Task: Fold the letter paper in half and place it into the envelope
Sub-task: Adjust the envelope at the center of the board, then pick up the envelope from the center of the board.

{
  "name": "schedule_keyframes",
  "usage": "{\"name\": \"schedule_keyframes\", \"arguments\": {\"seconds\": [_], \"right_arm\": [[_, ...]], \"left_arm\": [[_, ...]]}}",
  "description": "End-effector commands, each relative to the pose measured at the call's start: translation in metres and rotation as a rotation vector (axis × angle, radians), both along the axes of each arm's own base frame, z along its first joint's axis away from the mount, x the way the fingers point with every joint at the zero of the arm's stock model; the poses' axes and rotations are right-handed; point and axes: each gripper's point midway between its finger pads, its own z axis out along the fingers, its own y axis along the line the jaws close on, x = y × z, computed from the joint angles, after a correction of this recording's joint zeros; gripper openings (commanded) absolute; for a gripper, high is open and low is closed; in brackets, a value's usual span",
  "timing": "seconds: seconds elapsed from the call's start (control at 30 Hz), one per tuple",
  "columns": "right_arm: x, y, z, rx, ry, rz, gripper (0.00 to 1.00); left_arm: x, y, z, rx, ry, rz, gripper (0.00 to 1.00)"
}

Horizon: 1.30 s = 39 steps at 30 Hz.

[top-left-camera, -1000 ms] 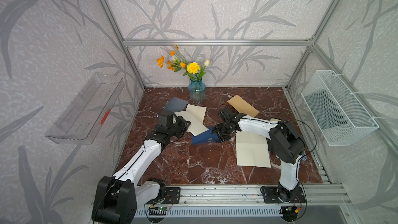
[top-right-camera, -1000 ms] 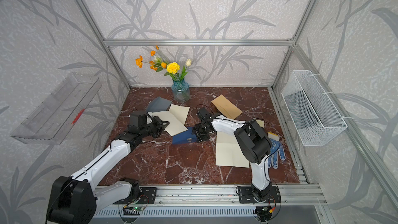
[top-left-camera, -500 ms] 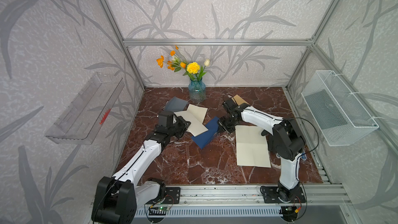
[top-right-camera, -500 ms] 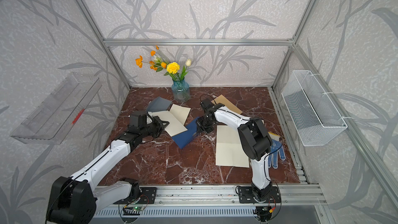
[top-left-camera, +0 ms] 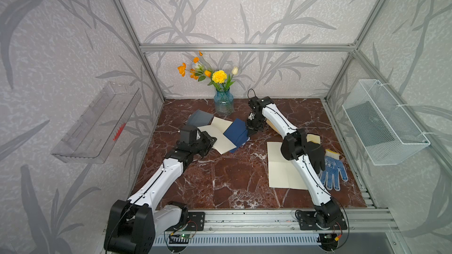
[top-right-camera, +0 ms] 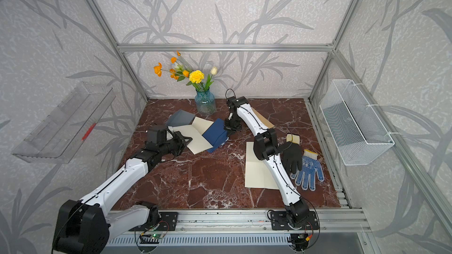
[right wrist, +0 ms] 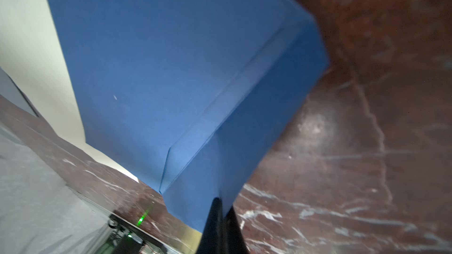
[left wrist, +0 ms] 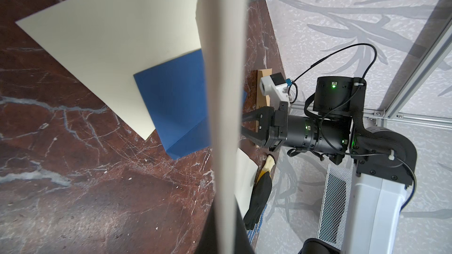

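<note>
The cream letter paper point(top-left-camera: 220, 138) point(top-right-camera: 195, 140) lies left of centre with a crease across it. My left gripper point(top-left-camera: 210, 141) point(top-right-camera: 187, 140) is shut on its near-left edge. In the left wrist view that edge rises as a pale strip between the jaws point(left wrist: 226, 216), and the flat part of the letter paper point(left wrist: 110, 32) lies beyond. The navy envelope point(top-left-camera: 238, 134) point(top-right-camera: 216, 135) point(left wrist: 176, 103) point(right wrist: 171, 57) overlaps the paper's right side. My right gripper point(top-left-camera: 252, 131) point(top-right-camera: 230, 130) point(right wrist: 220, 206) is shut on its flap, which is bent up.
A vase of flowers point(top-left-camera: 223, 103) stands at the back and a grey envelope point(top-left-camera: 199, 118) lies behind the paper. A tan envelope point(top-right-camera: 263, 120) shows under the right arm. At the right lie a larger cream sheet point(top-left-camera: 281, 167), a black glove point(top-left-camera: 315, 155) and a blue-dotted glove point(top-left-camera: 332, 172).
My right gripper has carried the envelope's flap end toward the back of the table. The envelope now lies over the paper's right side. The left arm has not moved.
</note>
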Motion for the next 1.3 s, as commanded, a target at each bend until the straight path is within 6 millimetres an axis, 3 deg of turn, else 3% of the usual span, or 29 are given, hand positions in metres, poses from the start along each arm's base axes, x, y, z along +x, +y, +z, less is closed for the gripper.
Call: {"name": "schedule_keyframes", "arguments": {"seconds": [0.0, 0.13, 0.2, 0.3, 0.43, 0.47, 0.83, 0.9, 0.97, 1.0, 1.07, 1.27], "right_arm": [[-0.046, -0.04, 0.022, -0.152, 0.102, 0.116, 0.07], [-0.043, -0.047, 0.04, -0.178, 0.041, 0.124, 0.09], [-0.039, -0.045, 0.051, -0.164, 0.001, 0.128, 0.2], [-0.035, -0.043, 0.063, -0.16, -0.042, 0.146, 0.48], [-0.034, -0.04, 0.077, -0.151, -0.093, 0.158, 0.95], [-0.032, -0.037, 0.081, -0.154, -0.124, 0.171, 0.99], [-0.016, -0.012, 0.135, -0.252, -0.598, 0.252, 0.99], [-0.016, -0.011, 0.141, -0.219, -0.643, 0.176, 0.93], [-0.017, -0.008, 0.14, -0.157, -0.658, 0.144, 0.9], [-0.02, -0.005, 0.138, -0.12, -0.649, 0.16, 0.99], [-0.034, 0.001, 0.136, -0.067, -0.613, 0.236, 0.99], [-0.061, -0.017, 0.1, -0.099, -0.54, 0.282, 0.99]], "left_arm": [[0.005, -0.003, 0.016, -0.005, -0.033, -0.012, 0.05], [0.005, -0.004, 0.013, -0.007, -0.025, -0.011, 0.04], [0.005, -0.004, 0.012, -0.013, -0.023, -0.009, 0.04], [0.005, -0.005, 0.01, -0.021, -0.022, -0.007, 0.04], [0.006, -0.006, 0.012, -0.021, -0.026, -0.01, 0.05], [0.006, -0.007, 0.013, -0.021, -0.026, -0.011, 0.04], [0.004, -0.009, 0.014, -0.011, -0.034, -0.023, 0.05], [0.004, -0.009, 0.015, -0.01, -0.038, -0.027, 0.05], [0.003, -0.009, 0.017, -0.007, -0.041, -0.029, 0.05], [0.003, -0.009, 0.016, -0.004, -0.041, -0.029, 0.05], [0.002, -0.009, 0.017, 0.0, -0.044, -0.033, 0.05], [0.0, -0.01, 0.017, 0.01, -0.047, -0.042, 0.05]]}}
